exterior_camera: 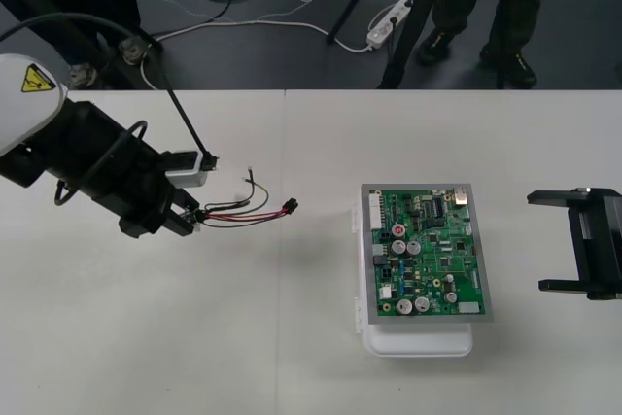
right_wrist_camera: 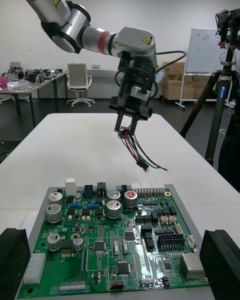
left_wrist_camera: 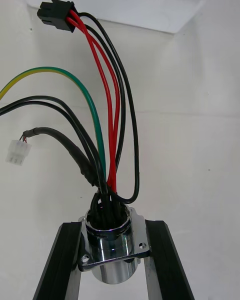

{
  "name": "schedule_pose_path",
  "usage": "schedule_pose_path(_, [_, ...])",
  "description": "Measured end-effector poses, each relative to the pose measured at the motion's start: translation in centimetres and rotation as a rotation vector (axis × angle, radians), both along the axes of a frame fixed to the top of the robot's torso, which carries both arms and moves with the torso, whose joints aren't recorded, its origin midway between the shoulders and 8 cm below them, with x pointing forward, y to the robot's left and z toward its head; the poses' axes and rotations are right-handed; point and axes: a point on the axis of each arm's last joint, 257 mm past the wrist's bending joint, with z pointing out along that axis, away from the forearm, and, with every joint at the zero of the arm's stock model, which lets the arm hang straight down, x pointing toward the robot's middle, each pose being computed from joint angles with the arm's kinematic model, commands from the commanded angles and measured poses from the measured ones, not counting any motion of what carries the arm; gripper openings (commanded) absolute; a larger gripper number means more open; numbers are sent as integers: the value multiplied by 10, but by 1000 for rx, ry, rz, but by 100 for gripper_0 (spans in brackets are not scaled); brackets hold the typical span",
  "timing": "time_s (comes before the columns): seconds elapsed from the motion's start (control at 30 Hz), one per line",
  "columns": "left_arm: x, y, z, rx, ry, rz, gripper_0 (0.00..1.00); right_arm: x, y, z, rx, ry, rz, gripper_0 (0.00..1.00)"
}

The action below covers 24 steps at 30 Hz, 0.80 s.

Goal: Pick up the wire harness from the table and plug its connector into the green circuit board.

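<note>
where left gripper is clamped: round metal socket of wire harness
small black plug: aimed at green circuit board, well apart
right gripper: parked, fingers spread

We see the left gripper over the table's left side, clasping the wire harness, its black plug (pointing right) well apart from the green circuit board; the right gripper stands spread wide, far right.

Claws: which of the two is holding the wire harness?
The left claw, shut on the wire harness at its metal socket, black plug hanging free toward the green circuit board. The right claw stands open and empty beyond the board.
</note>
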Motion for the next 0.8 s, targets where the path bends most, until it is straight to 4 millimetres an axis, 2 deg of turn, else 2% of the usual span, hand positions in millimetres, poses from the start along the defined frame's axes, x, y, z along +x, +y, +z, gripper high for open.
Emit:
schedule_pose_path(0.2, [-13, -6, 24, -90, 40, -8, 0, 0, 0, 0, 0, 0, 0, 100])
schedule_pose_path(0.43, [-14, -39, 50, -270, 42, -3, 0, 0, 0, 0, 0, 0, 0, 100])
schedule_pose_path(0.6, [-27, -64, 55, -370, 88, -23, 0, 0, 0, 0, 1, -1, 1, 100])
schedule_pose_path(0.8, [-47, -84, 58, -457, 149, -51, 0, 0, 1, 1, 1, -1, 2, 100])
